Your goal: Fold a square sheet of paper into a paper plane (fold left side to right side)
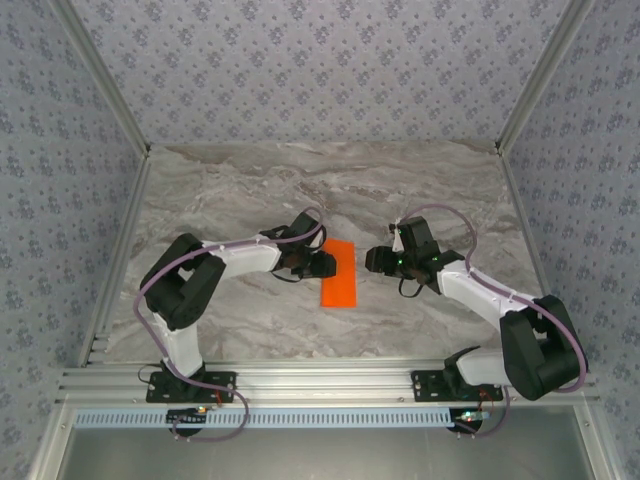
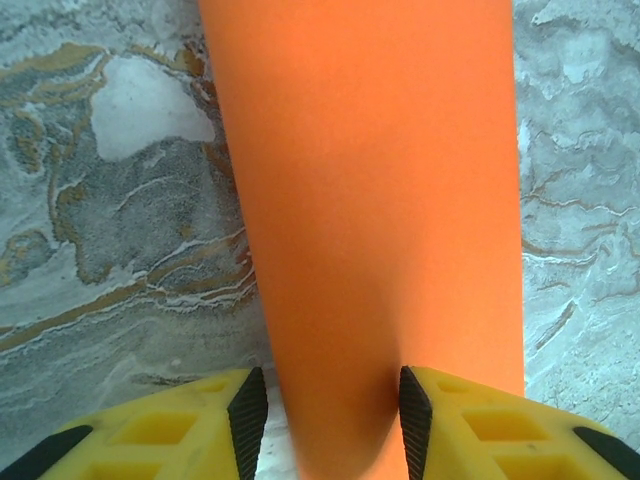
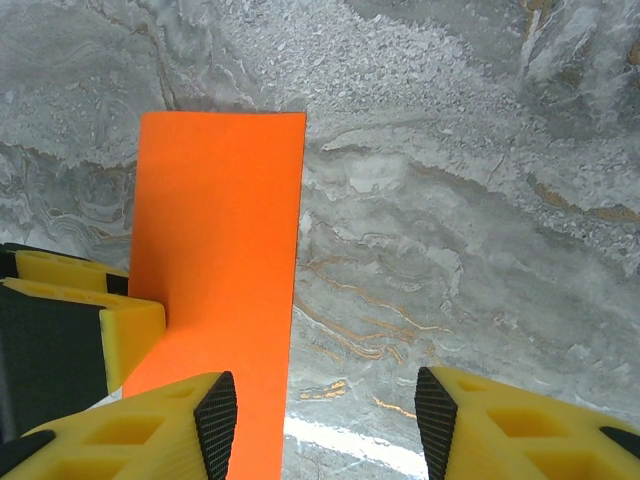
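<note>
paper (image 1: 339, 273): folded to a narrow oblong, lying flat on the table (image 1: 420, 190) at frame centre, between both grippers.

left gripper (image 2: 332, 412): fingers spread, straddling the paper's left long edge at bottom of frame, probably to pin the fold flat; any grip on the edges not discernible.

right gripper (image 3: 325, 420): fingers spread, holding nothing; lower-left pad over the paper's edge, lower-right pad above bare table, probably poised to press the crease.

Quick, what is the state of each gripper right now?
left gripper: open, jaws apart over the orange paper, not clamping it.
right gripper: open, holding nothing.
</note>
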Controlling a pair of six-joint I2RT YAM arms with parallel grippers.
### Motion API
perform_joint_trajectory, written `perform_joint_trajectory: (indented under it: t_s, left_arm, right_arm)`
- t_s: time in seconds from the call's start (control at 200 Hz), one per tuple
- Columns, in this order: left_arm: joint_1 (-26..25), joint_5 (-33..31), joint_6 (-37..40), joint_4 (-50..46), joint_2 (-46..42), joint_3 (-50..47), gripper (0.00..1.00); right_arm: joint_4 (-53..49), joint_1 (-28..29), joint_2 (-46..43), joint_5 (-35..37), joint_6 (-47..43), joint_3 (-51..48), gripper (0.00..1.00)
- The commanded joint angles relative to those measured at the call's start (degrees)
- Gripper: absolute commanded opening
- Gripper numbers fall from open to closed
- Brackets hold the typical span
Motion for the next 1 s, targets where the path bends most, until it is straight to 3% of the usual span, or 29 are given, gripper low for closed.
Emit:
perform_joint_trajectory:
  t_s: [0.0, 0.655, 0.764, 0.994]
  left_arm:
    - [-0.3, -2.2, 1.3, -3.7, 1.4, 0.9, 0.42]
    - [-0.3, -3.7, 1.8, -5.0, 0.8, 1.5, 0.39]
    - [-0.3, -3.6, 2.0, -5.1, 0.7, 1.5, 0.33]
    - [-0.3, -4.0, 2.1, -5.4, 0.7, 1.7, 0.35]
  right_arm:
    - [-1.1, -0.2, -0.9, -0.2, -0.3, -0.9, 0.55]
    - [-1.5, -0.3, -0.9, -0.4, -0.3, -1.0, 0.55]
    - [-1.5, -0.2, -0.9, -0.3, -0.3, -1.0, 0.55]
    - [-1.5, -0.3, -0.9, -0.2, -0.4, -1.1, 0.55]
